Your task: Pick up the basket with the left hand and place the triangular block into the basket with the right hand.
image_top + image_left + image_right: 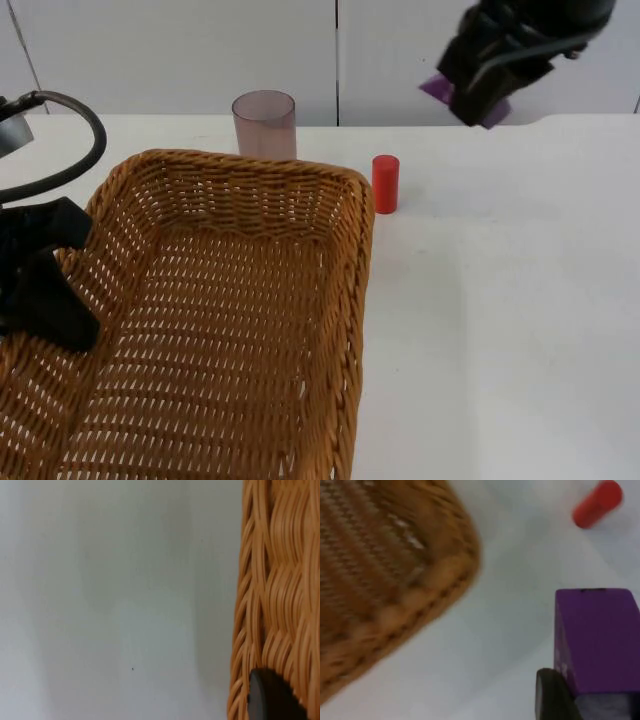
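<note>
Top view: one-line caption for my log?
Left pincer holds basket; right pincer carries purple block above table.

purple block (597,640) at a fingertip (552,695), right of basket (390,575), red cylinder (598,503).

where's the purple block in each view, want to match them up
Top view: purple block held in the right gripper, high above the table's far right.
Left wrist view: not in it.
Right wrist view: purple block against the gripper's fingertip.
Shared landmark: red cylinder, beside the basket.

Top view overhead, wrist views close, sharing basket (230,320)
</note>
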You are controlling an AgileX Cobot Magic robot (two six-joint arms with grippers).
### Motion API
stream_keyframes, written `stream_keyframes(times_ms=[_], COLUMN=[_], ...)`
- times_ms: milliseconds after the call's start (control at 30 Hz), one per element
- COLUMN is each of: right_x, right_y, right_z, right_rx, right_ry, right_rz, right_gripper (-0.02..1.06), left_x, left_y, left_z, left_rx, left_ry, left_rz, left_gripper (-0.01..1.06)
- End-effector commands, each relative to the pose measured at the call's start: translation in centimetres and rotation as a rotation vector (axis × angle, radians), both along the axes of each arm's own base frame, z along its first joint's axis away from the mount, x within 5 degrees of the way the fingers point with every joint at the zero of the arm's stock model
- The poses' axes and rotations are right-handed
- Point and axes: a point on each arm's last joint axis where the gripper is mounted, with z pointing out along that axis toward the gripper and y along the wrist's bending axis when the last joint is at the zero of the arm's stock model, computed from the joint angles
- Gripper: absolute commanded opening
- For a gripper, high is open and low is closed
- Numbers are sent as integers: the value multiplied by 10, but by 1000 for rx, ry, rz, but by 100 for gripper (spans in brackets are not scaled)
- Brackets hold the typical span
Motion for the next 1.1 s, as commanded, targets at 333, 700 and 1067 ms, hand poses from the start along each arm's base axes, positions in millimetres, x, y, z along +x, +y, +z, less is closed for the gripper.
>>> stream_keyframes(times_ms=[333, 700, 1067], right_x=[-41, -31, -25], right_y=[67, 89, 96], right_z=[-8, -74, -93], right_rx=[96, 156, 160], right_ry=[5, 65, 75], right_rz=[171, 189, 184], right_gripper=[0, 3, 74], left_x=[1, 1, 2], left_y=[-1, -1, -1], left_z=[2, 2, 2], left_rx=[-25, -27, -25], left_ry=[-1, -1, -6], left_rz=[26, 27, 33], left_gripper=[0, 0, 0])
